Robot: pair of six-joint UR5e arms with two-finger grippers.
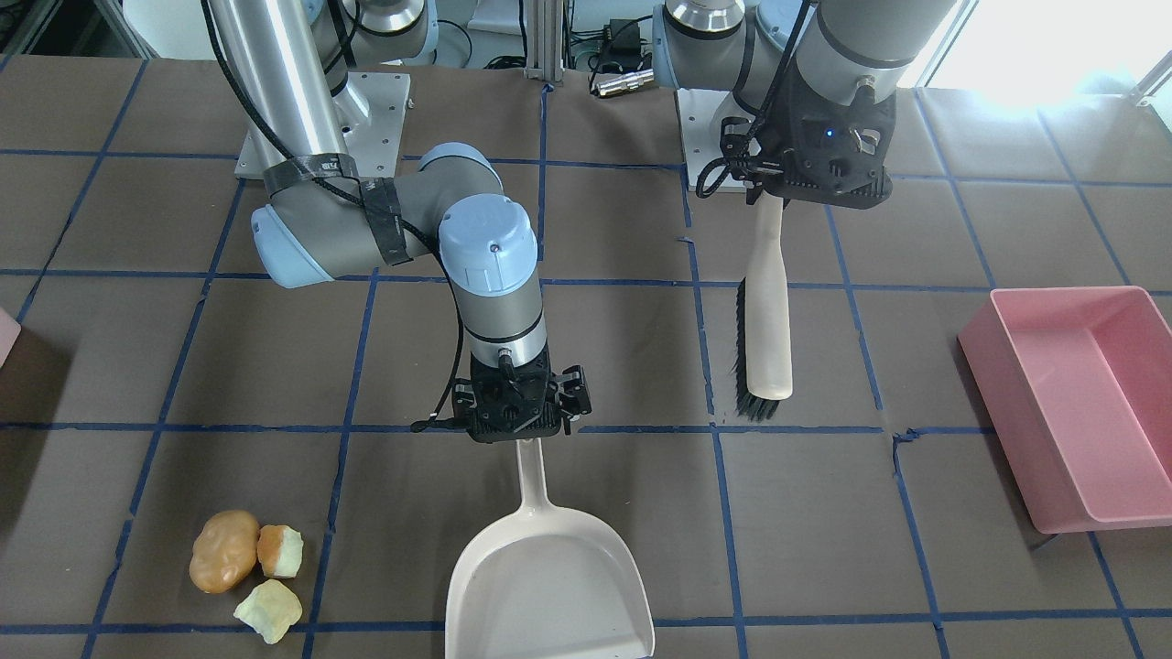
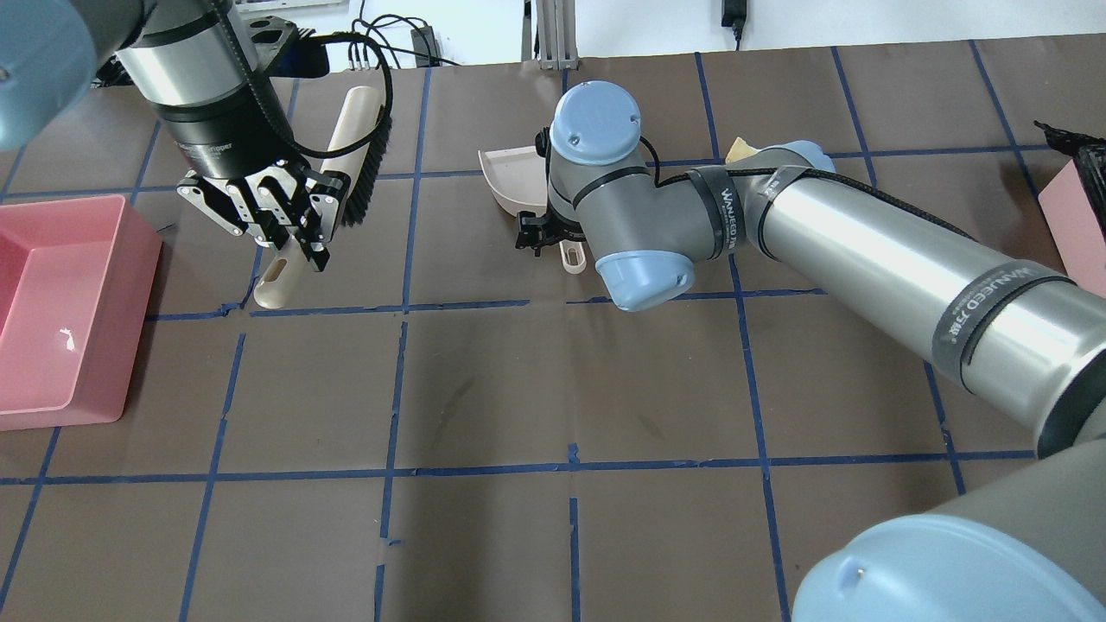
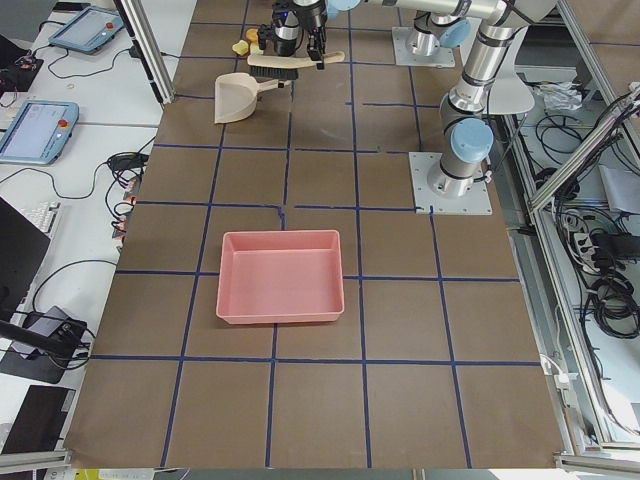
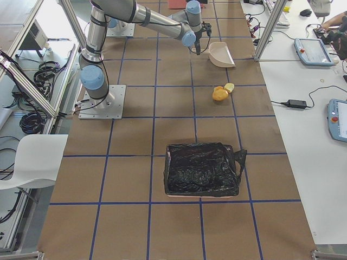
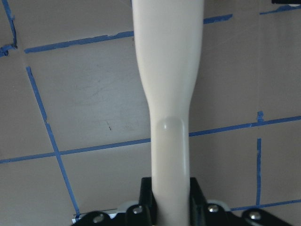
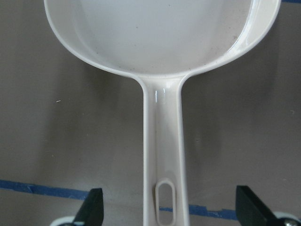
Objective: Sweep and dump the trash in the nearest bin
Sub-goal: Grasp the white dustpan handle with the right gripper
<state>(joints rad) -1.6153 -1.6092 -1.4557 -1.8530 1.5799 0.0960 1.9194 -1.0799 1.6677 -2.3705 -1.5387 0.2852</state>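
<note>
The trash (image 1: 240,567), a tan potato-shaped lump and two pale bitten chunks, lies together near the table's front edge, and also shows as trash (image 4: 220,92). My left gripper (image 1: 769,197) is shut on the cream handle of a black-bristled brush (image 1: 767,311), gripper (image 5: 170,194) and brush (image 5: 167,84) showing at the wrist. My right gripper (image 6: 171,212) stands open astride the handle of the cream dustpan (image 6: 160,47), its fingers well apart from it. The dustpan (image 1: 549,586) lies flat, right of the trash. The whole bin (image 1: 5,335) shows.
A large pink tub (image 1: 1080,403) sits at the table end on my left side. The bin (image 4: 203,169) at the other end is lined with a black bag. Blue tape lines grid the brown table. Arm bases stand at the back edge.
</note>
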